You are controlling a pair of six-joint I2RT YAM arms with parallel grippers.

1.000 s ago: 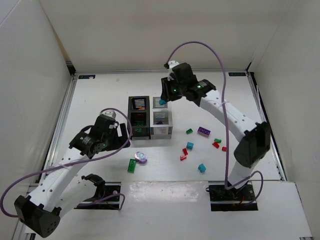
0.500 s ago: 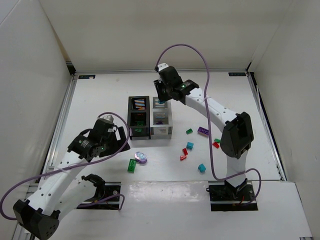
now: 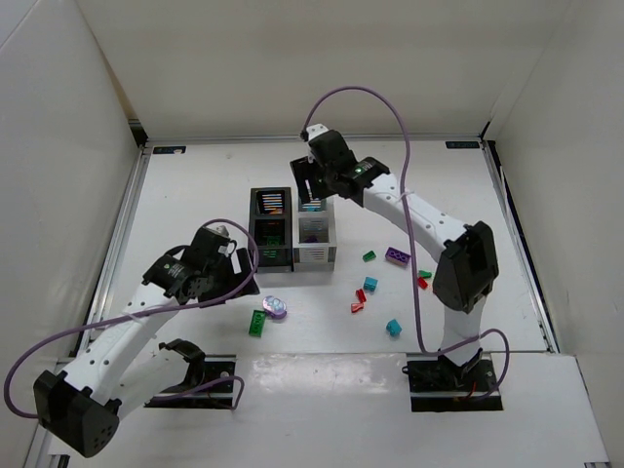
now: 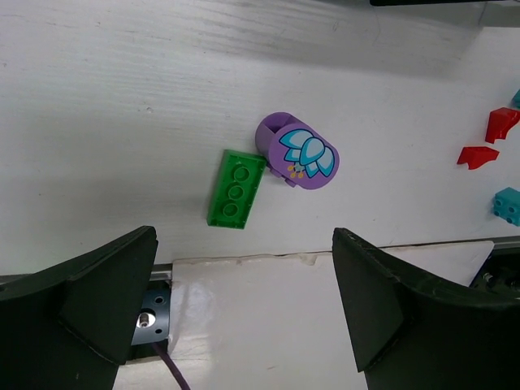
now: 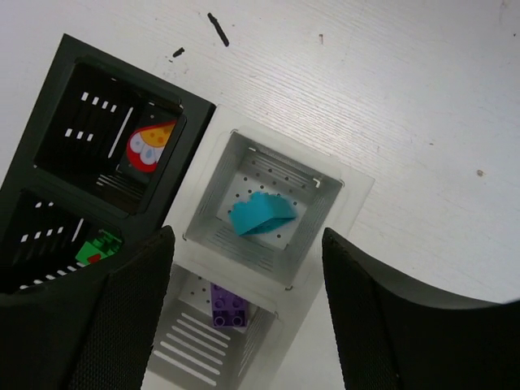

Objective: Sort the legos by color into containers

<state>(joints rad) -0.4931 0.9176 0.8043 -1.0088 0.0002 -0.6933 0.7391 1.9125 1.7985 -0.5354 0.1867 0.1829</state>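
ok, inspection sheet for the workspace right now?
Surface: white table, few dark specks.
Job's things: bins hold a teal brick, purple brick, red piece, green piece, one per bin; roughly ten legos loose, including green brick and purple flower piece.
Clutter: nothing seen.
Grippers: left gripper open, empty, above green brick; right gripper open over teal brick's bin.
Cables: two purple cables hang in loose loops.
Surroundings: white walls on three sides.
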